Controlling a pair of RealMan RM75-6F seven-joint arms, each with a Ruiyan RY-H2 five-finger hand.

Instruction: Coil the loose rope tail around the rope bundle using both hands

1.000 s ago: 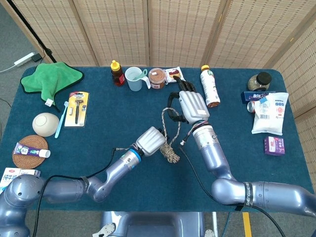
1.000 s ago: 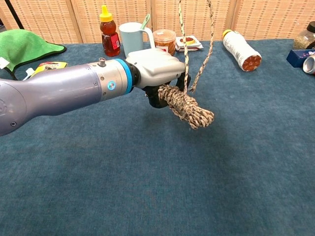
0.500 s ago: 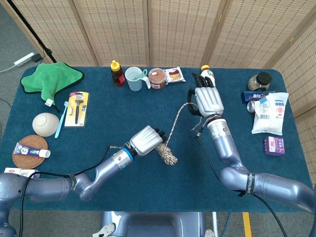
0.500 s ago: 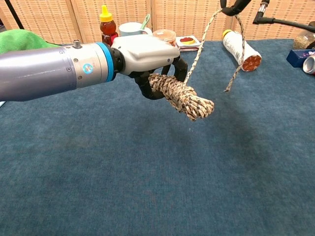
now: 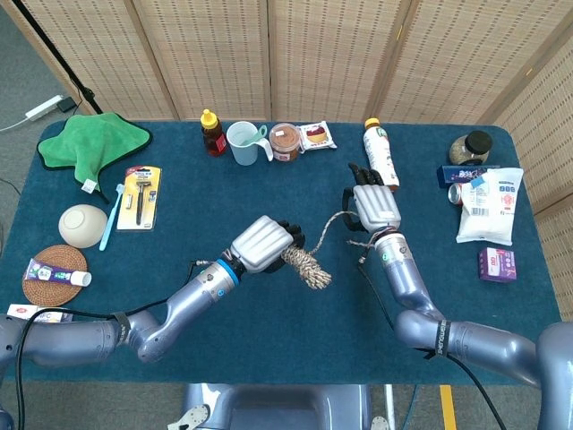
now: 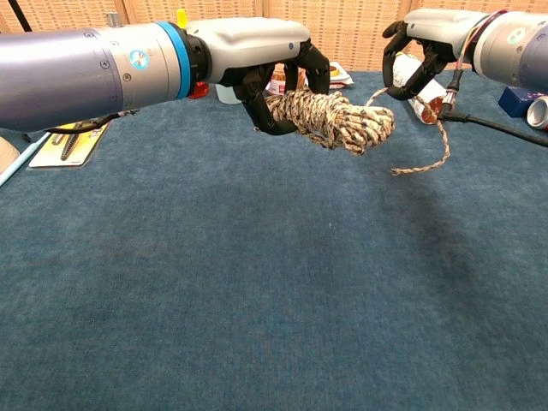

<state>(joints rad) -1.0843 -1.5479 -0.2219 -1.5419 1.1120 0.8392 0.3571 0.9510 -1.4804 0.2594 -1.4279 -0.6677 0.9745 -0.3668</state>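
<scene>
My left hand (image 5: 264, 244) (image 6: 257, 51) grips one end of the speckled rope bundle (image 5: 307, 266) (image 6: 330, 117) and holds it above the blue table, roughly level in the chest view. The loose rope tail (image 5: 333, 220) (image 6: 425, 154) leaves the bundle's free end and runs up to my right hand (image 5: 372, 205) (image 6: 428, 38), which holds it in curled fingers a short way right of the bundle. Below that hand the tail's end hangs in a curl.
Along the table's far edge stand a honey bottle (image 5: 211, 133), a cup (image 5: 246, 142), a jar (image 5: 285, 141), a snack packet (image 5: 317, 135) and a lying bottle (image 5: 380, 156). A green cloth (image 5: 89, 144), razor pack (image 5: 140, 196) and bowl (image 5: 82, 225) lie at left; packets (image 5: 487, 206) at right.
My left hand has raised the bundle and turned it closer to level. My right hand has come down and nearer to the bundle with the tail, so the rope between them is shorter.
</scene>
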